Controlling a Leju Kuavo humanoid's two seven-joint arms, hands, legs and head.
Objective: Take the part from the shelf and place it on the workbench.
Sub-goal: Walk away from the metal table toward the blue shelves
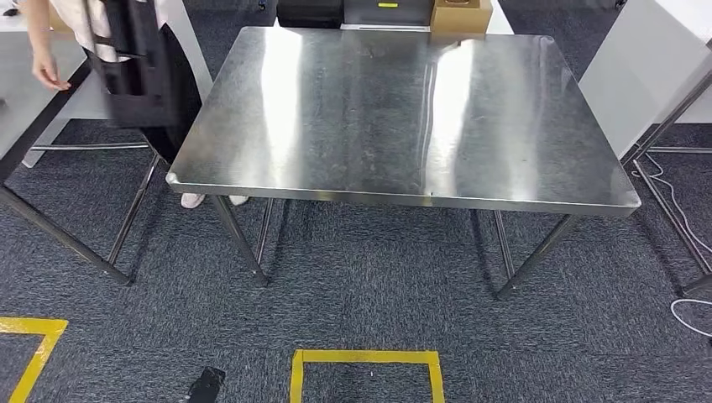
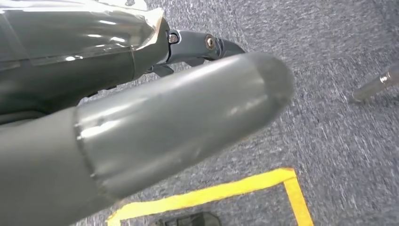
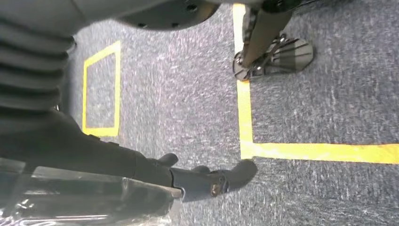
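Observation:
The steel workbench (image 1: pixel 403 117) stands straight ahead, its top bare and shiny. Clear plastic is wrapped round my empty left hand (image 2: pixel 164 122), whose dark fingers (image 2: pixel 207 44) reach past the wrap's edge while the thick thumb juts out in front. The right wrist view has the same kind of plastic wrap round my right hand (image 3: pixel 141 165), with its fingers (image 3: pixel 216 181) stretched out of it. Both hands hang low over the carpet with nothing held between them.
A person (image 1: pixel 134 59) stands at the workbench's far left corner, one hand on a white table (image 1: pixel 25 92). A cardboard box (image 1: pixel 460 15) sits beyond the bench. Yellow tape squares (image 1: pixel 366 357) mark the grey carpet. A white panel (image 1: pixel 638 67) and a cable (image 1: pixel 684 227) are at right.

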